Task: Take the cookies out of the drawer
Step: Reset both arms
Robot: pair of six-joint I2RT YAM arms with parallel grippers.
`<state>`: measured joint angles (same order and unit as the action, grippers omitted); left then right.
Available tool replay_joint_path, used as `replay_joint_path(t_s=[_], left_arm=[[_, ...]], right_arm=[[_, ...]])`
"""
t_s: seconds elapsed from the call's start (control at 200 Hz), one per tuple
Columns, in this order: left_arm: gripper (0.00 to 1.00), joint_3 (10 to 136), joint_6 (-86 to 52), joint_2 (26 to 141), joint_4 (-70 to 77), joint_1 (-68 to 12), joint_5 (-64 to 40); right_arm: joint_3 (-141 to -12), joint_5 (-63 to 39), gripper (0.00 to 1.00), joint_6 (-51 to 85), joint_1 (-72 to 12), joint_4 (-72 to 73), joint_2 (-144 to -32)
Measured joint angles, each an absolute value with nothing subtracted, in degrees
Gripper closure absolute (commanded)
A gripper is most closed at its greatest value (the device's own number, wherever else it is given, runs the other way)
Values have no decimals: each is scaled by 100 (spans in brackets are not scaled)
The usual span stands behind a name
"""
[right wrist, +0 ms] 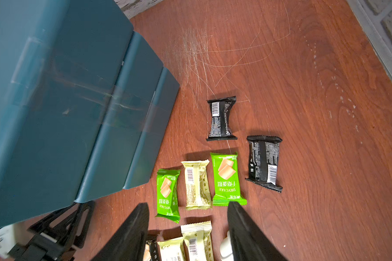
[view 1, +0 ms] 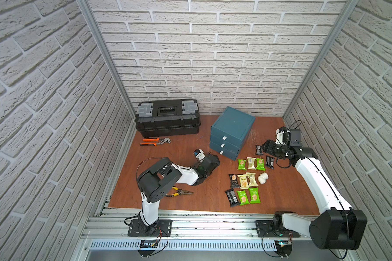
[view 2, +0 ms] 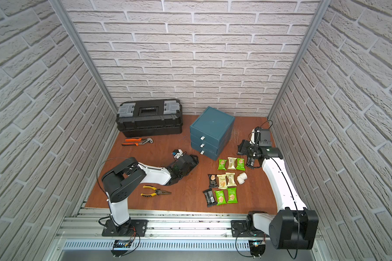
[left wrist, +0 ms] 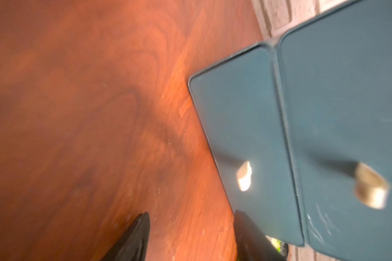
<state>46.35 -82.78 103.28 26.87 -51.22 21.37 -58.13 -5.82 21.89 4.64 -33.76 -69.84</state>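
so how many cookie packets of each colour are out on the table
green packets: 4
cream packets: 3
black packets: 4
total: 11

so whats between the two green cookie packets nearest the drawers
A cream cookie packet, lying flat; it shows in both top views and the right wrist view.

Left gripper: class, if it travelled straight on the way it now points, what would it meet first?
Probably the closed bottom drawer, low down by the table; the open left gripper aims at that lower edge. The view is blurred, so it might graze the table first.
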Motion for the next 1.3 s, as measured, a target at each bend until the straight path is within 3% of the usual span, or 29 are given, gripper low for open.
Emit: replay_joint_path(t_s=[0.29,0.425,0.735,0.99,1.225,1.265,1.3], left_arm=[[12,3968,-6348,8097,1431,-4633,3218],[2,3955,-4733,7240,856,-3892,3520],[2,2790,-2152,6025,657,-1909,3503],[2,2571,-1164,5889,932,-945,2989],[2,2051,-716,6694,2272,-327,2228],[2,1964,-624,6917,2506,-294,2093],[1,1918,-543,7100,2694,-283,1975]], right_arm=[[-4543,-19,36,1682,436,-1839,-6842],[-3922,451,35,1313,427,-788,-6855],[-3159,757,33,788,427,1435,-8018],[-2716,567,33,513,397,2867,-8200],[-2261,370,33,176,161,4154,-8698],[-2259,351,31,143,139,4169,-8750],[-2259,333,23,113,123,4189,-8761]])
